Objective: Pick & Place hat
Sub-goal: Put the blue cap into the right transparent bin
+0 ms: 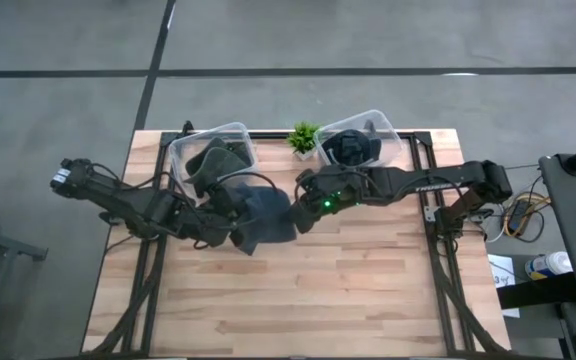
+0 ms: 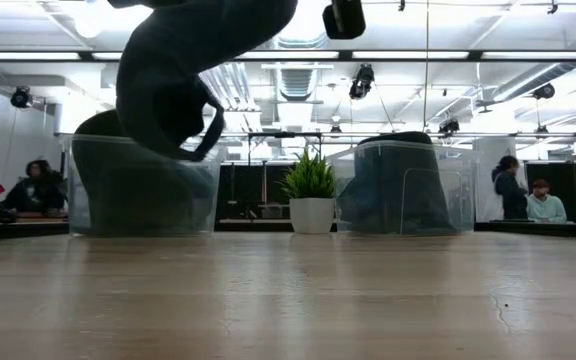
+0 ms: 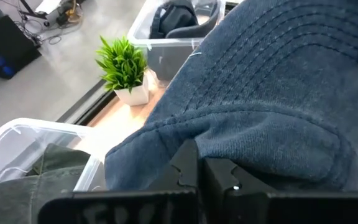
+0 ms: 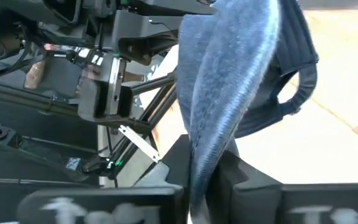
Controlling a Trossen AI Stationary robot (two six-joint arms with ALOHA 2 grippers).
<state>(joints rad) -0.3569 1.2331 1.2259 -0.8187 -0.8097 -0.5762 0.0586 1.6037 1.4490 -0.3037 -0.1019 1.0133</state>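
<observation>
A dark blue hat is held in the air between both arms, above the table's middle. In the low view the hat hangs high, clear of the tabletop. My left gripper is shut on the hat's left side. My right gripper is shut on its right side. The left wrist view shows the stitched brim. The right wrist view shows the back strap. My left gripper pinches the hat's cloth between its two fingers, beside the stitched brim. It comes from the table's left, slanting down. The hat is lifted clear of the table. My right gripper pinches the hat's brim between its two fingers, away from the back strap. It comes from the table's right, slanting down. The hat is clear of the table, and the strap hangs slack to one side.
A clear bin with dark hats stands at the far left. A second clear bin with a dark hat is at the far right. Between them is a small potted plant. Bare wooden tabletop lies toward the near edge.
</observation>
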